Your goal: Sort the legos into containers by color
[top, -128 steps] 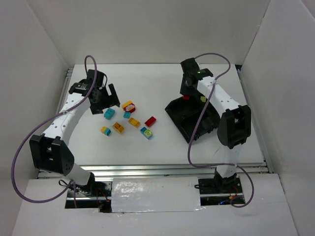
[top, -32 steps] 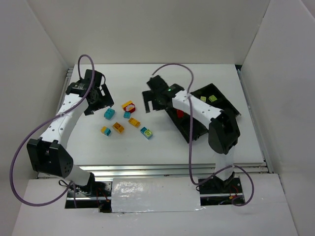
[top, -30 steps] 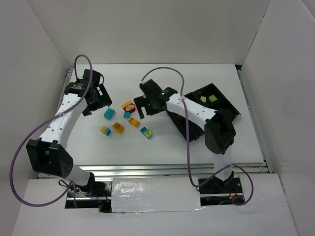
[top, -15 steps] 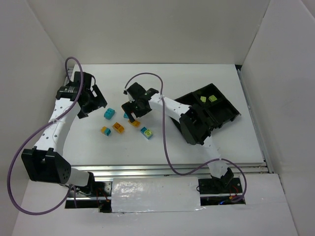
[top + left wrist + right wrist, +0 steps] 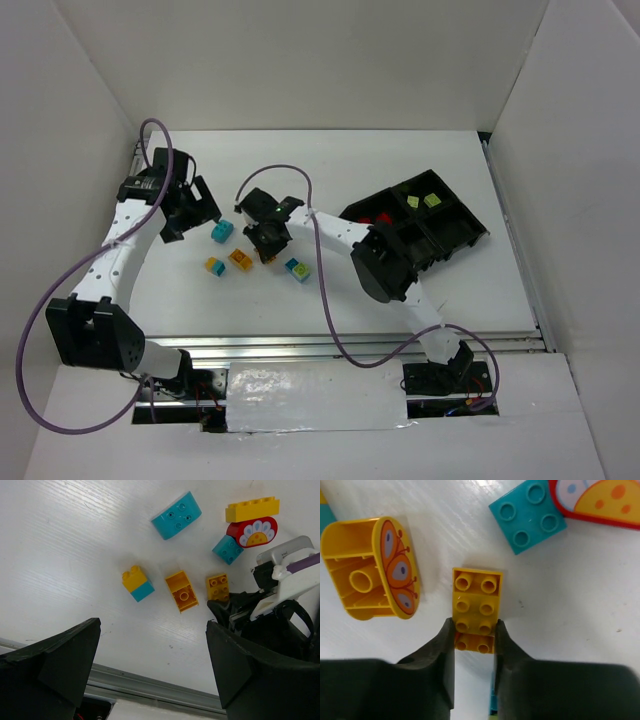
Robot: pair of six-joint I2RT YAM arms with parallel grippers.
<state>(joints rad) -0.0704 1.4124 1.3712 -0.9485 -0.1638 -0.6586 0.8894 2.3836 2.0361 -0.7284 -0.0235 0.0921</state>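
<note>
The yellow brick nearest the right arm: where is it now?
Right wrist view: the yellow brick lies on the table between the right fingers, which touch both sides. A butterfly brick is left of it, a cyan brick above right.

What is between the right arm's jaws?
A yellow brick, studs up, lies on the table between the jaws of the right gripper, which press against its two long sides. The right wrist view shows it best.
</note>
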